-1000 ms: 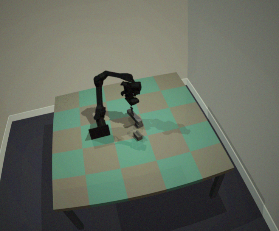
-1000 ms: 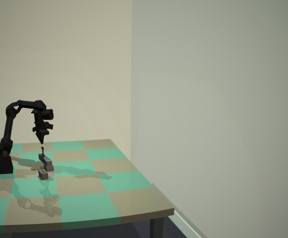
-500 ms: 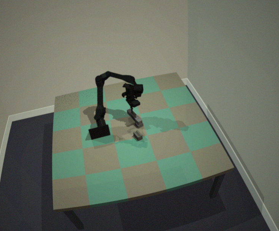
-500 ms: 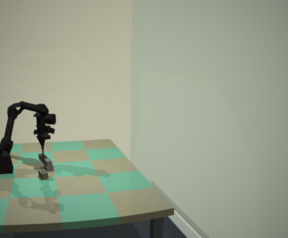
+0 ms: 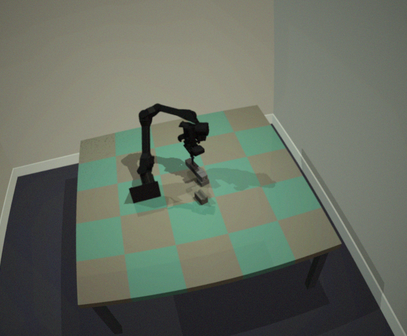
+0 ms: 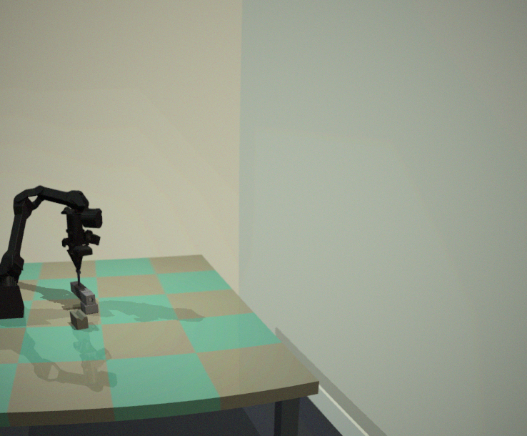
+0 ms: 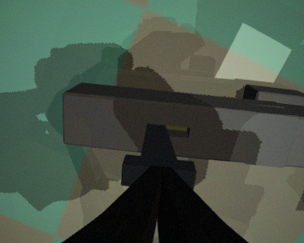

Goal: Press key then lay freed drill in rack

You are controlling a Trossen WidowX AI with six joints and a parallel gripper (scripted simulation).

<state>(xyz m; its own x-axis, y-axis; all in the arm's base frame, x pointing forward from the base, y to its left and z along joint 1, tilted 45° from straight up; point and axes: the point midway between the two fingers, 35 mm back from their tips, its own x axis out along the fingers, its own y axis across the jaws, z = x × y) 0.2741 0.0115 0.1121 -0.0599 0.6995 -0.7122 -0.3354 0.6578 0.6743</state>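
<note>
A long grey block (image 5: 196,170) (image 6: 81,290) (image 7: 98,120) lies on the table, raised at one end. A dark key (image 6: 78,278) (image 7: 158,144) with a crossbar stands upright from its top, beside a slot showing a yellow strip in the wrist view. My gripper (image 5: 191,156) (image 6: 78,269) (image 7: 159,177) is shut, with nothing seen between its fingers. Its tips point down at the key's crossbar and look to be on it or just above; contact is unclear. The drill cannot be told apart from the block. A small grooved block, probably the rack (image 5: 201,197) (image 6: 78,319), sits near the block's end.
The checkered table (image 5: 199,255) (image 6: 152,377) bears everything. The arm's dark base (image 5: 145,191) (image 6: 0,303) stands left of the long block and the rack. Walls rise beyond the table's back and right side.
</note>
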